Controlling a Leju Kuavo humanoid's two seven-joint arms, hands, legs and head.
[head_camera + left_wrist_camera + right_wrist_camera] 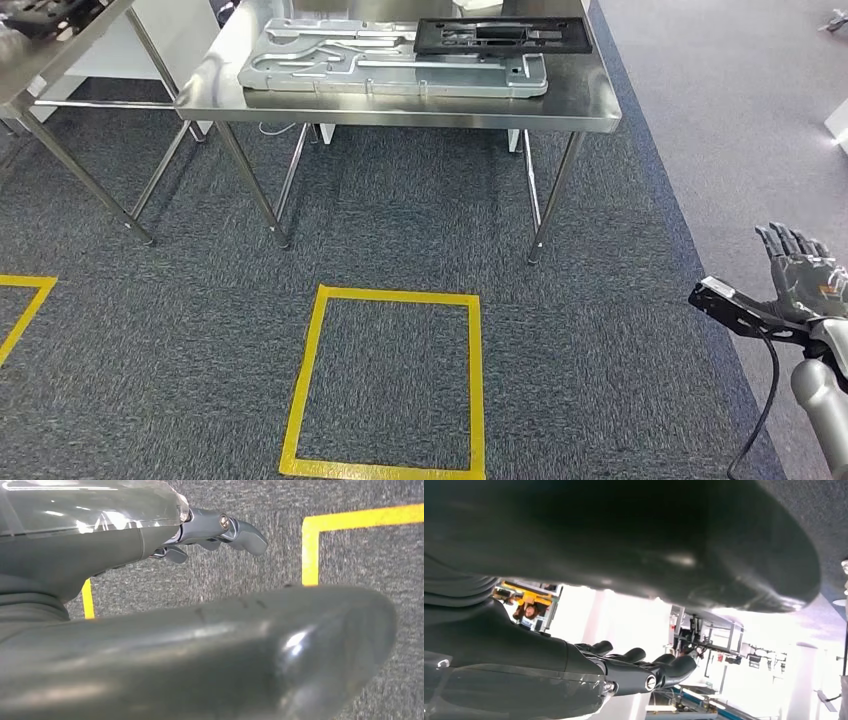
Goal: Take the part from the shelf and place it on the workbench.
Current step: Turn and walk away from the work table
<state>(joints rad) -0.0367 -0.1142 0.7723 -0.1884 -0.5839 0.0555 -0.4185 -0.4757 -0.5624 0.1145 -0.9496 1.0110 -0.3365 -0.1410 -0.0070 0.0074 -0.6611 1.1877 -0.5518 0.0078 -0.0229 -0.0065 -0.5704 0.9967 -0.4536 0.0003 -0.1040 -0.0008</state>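
Right hand (797, 275) at 4 o'clock, raised, fingers spread, holding nothing. Left hand (150, 535) over carpet (600, 330), fingers loosely extended, nothing in them. Yellow tape square (385, 380) at 6 o'clock. Farther, at 12 o'clock, workbench (590, 105) carries silver part (390, 65), black tray (500, 35) resting on its back right part.

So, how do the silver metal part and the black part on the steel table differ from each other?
The silver metal part is light grey and shiny; the black part is dark and matte. The silver metal part is clearly longer, spanning much of the steel table, while the black part is shorter. The silver metal part lies nearer the front edge; the black part lies on top of its back right part. Both are flat panels with cut-outs, lying flat.
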